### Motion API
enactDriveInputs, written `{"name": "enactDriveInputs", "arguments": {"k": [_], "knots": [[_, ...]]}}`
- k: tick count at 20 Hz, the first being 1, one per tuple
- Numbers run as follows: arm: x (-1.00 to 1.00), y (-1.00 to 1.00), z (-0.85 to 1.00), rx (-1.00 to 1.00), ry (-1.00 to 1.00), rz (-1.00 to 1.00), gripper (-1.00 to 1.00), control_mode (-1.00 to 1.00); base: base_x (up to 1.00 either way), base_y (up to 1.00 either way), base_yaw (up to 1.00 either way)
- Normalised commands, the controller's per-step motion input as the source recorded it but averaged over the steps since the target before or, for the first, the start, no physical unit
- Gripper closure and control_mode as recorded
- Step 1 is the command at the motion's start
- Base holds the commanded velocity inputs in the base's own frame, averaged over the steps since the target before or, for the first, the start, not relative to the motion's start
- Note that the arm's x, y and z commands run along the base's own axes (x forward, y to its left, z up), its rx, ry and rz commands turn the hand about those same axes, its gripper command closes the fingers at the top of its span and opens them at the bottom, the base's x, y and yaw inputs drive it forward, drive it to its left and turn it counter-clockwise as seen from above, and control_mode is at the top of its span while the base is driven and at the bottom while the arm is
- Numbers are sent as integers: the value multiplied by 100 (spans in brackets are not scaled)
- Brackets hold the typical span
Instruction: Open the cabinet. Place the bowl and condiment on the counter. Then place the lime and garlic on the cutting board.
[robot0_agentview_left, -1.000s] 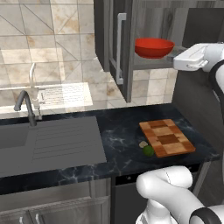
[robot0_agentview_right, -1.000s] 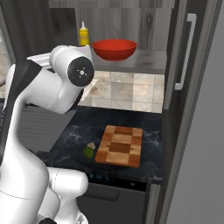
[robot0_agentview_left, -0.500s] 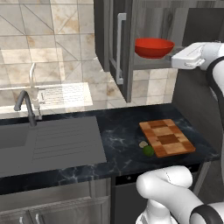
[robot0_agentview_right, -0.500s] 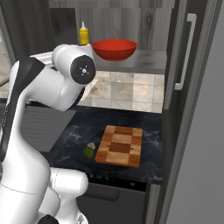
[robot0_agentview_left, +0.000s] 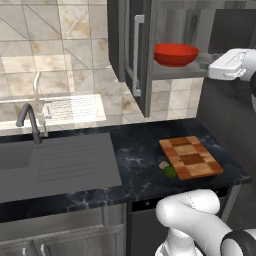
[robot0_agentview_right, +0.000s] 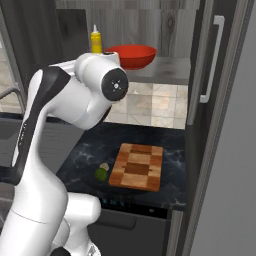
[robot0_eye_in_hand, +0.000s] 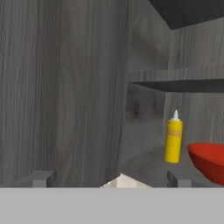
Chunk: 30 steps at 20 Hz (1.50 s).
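Note:
The cabinet (robot0_agentview_left: 146, 75) stands open, with its door (robot0_agentview_right: 212, 75) swung out. On its shelf rest the red bowl (robot0_agentview_left: 176, 54) and, beside it, the yellow condiment (robot0_agentview_right: 95, 42). My gripper (robot0_eye_in_hand: 110, 180) is open and empty at shelf height, facing into the cabinet. In the hand view the condiment (robot0_eye_in_hand: 173, 138) stands ahead to the right and the bowl (robot0_eye_in_hand: 209, 161) shows at the right edge. The lime (robot0_agentview_left: 170, 172) and garlic (robot0_agentview_left: 163, 164) lie together on the counter (robot0_agentview_left: 140, 150), just off the left edge of the cutting board (robot0_agentview_left: 190, 157).
A grey sink with drainboard (robot0_agentview_left: 65, 157) and a faucet (robot0_agentview_left: 29, 117) take up the left of the counter. The open cabinet door with its silver handle (robot0_agentview_left: 136, 55) juts out over the counter. A tall dark panel (robot0_agentview_right: 235, 150) closes off the right.
My arm has swung a little to the right at shelf height. The bowl, condiment, lime and garlic have not moved.

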Motion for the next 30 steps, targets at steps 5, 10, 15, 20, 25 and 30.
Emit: {"name": "enactDriveInputs", "arguments": {"k": [5,10,15,20,25,30], "knots": [[12,-31,0,0,0,3,-100,-100,0,0,0],[26,-19,0,0,1,2,-100,-100,0,0,0],[28,-17,0,0,0,4,-100,-100,0,0,0],[19,-11,0,0,0,3,-100,-100,0,0,0],[34,-5,0,0,0,0,-100,-100,0,0,0],[44,-2,0,0,4,0,-100,-100,0,0,0]]}}
